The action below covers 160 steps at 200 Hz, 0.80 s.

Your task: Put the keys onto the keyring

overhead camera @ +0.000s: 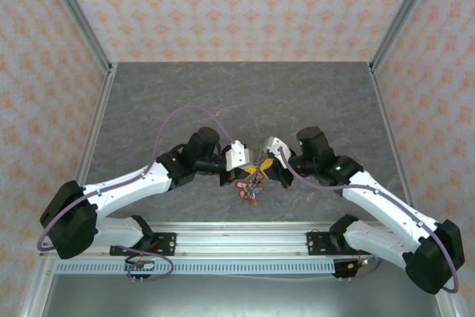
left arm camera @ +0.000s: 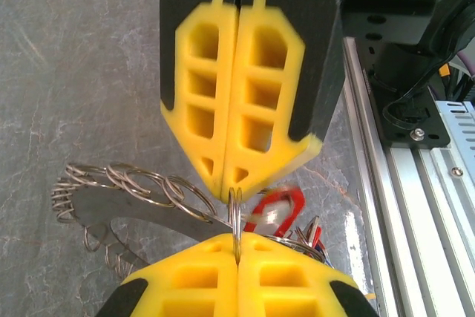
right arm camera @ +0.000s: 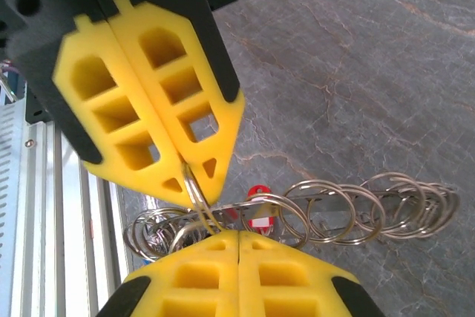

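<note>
From here, my left arm (overhead camera: pixel 126 183) and right arm (overhead camera: pixel 386 209) are white shells between bulky black joint housings, each with a lilac cable (overhead camera: pixel 189 109) arching off it. At each wrist sits a white block (overhead camera: pixel 237 155). The fingers (left arm camera: pixel 185 280) are bright yellow wedges cut through with rectangular windows, tapering to a point and backed by black plates. Each arm stands on a black base plate (overhead camera: pixel 152 243).

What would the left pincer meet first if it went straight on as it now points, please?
Probably the right pincer, facing it tip to tip, with just the thin split ring both pinch between them.
</note>
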### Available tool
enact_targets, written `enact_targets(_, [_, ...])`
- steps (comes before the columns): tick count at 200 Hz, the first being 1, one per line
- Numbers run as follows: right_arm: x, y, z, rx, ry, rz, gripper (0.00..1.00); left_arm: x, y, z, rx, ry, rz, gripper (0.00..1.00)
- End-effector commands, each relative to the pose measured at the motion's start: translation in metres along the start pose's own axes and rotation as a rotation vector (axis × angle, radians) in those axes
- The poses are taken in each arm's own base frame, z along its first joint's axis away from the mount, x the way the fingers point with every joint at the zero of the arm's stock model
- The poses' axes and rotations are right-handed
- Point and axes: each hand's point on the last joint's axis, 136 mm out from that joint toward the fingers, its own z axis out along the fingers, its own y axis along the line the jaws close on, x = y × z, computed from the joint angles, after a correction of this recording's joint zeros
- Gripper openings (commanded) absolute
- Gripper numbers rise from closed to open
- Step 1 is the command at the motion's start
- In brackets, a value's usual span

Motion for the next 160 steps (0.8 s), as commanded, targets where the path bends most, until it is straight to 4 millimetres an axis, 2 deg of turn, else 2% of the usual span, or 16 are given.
enact_targets(1, [0.008, -0.005, 0.0, 0.029, 0.005, 0.032, 0.06, -0.036, 0.001, -0.007, 0.003, -0.134, 0.071, 0.0])
enact_targets(66, [-0.015, -0.011, -0.025, 0.13, -0.036, -0.062, 0.14, -0.032, 0.003, -0.006, -0.007, -0.112, 0.065, 0.0])
enact_targets(85, [-0.024, -0.004, -0.03, 0.105, -0.055, -0.102, 0.16, -0.032, 0.004, -0.006, -0.012, -0.108, 0.069, 0.0])
enact_targets(113, [-0.035, 0.013, -0.025, -0.012, -0.095, -0.121, 0.2, -0.034, 0.003, -0.007, -0.007, -0.113, 0.072, 0.0])
enact_targets(160, [-0.036, 0.01, -0.015, -0.041, -0.083, -0.143, 0.21, -0.035, 0.002, -0.008, -0.003, -0.114, 0.07, 0.0])
